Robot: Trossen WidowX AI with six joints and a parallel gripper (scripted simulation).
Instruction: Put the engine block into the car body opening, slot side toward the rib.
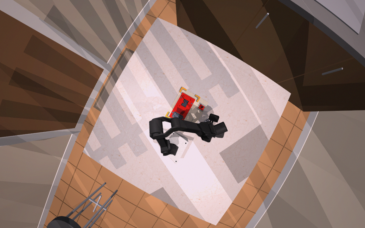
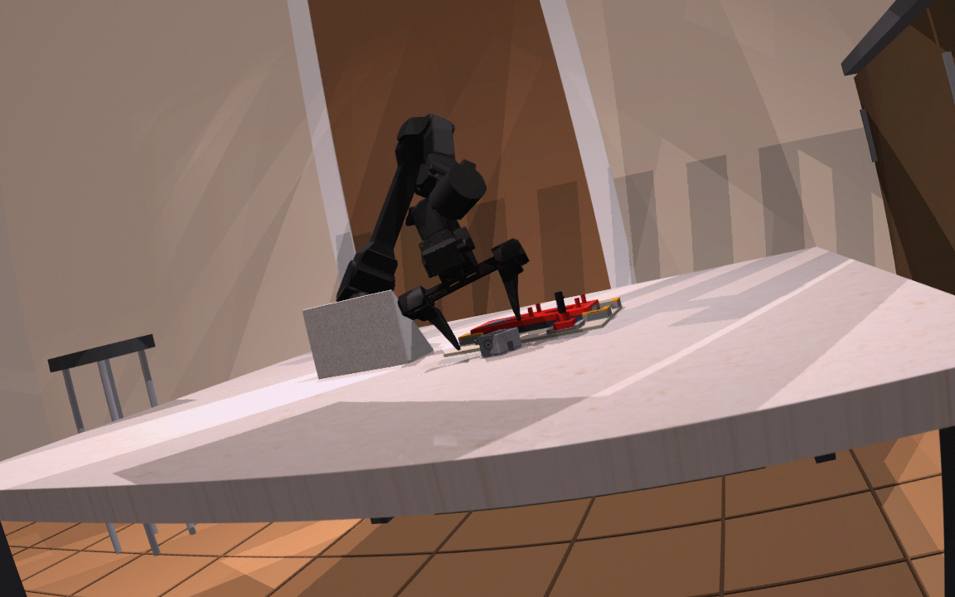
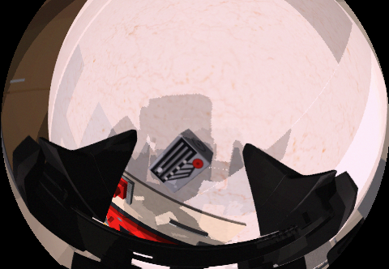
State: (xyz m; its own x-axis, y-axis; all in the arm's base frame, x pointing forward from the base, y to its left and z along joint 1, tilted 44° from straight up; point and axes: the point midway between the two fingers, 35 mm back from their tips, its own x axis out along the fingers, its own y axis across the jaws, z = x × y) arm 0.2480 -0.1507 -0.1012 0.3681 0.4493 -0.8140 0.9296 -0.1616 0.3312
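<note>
The grey engine block (image 2: 499, 342) (image 3: 182, 160) lies on the table beside the car body's board. Its striped face with a red dot points up in the wrist view; a dark notch shows on one side in the exterior view. My gripper (image 2: 488, 333) (image 3: 190, 142) is open and empty, its fingers spread above and to either side of the block. The arm mostly hides the block in the top view. The red car body (image 1: 179, 104) (image 2: 540, 319) (image 3: 130, 224) lies flat, with a dark notched opening (image 1: 185, 102) in its top. The arm covers its lower end in the top view.
Yellow corner brackets (image 1: 182, 89) surround the car body. A small red block (image 1: 201, 107) (image 2: 562, 321) with an upright black peg stands beside it. A grey speckled box (image 2: 355, 341) stands near the arm's base. A stool (image 2: 102, 352) is beyond the table.
</note>
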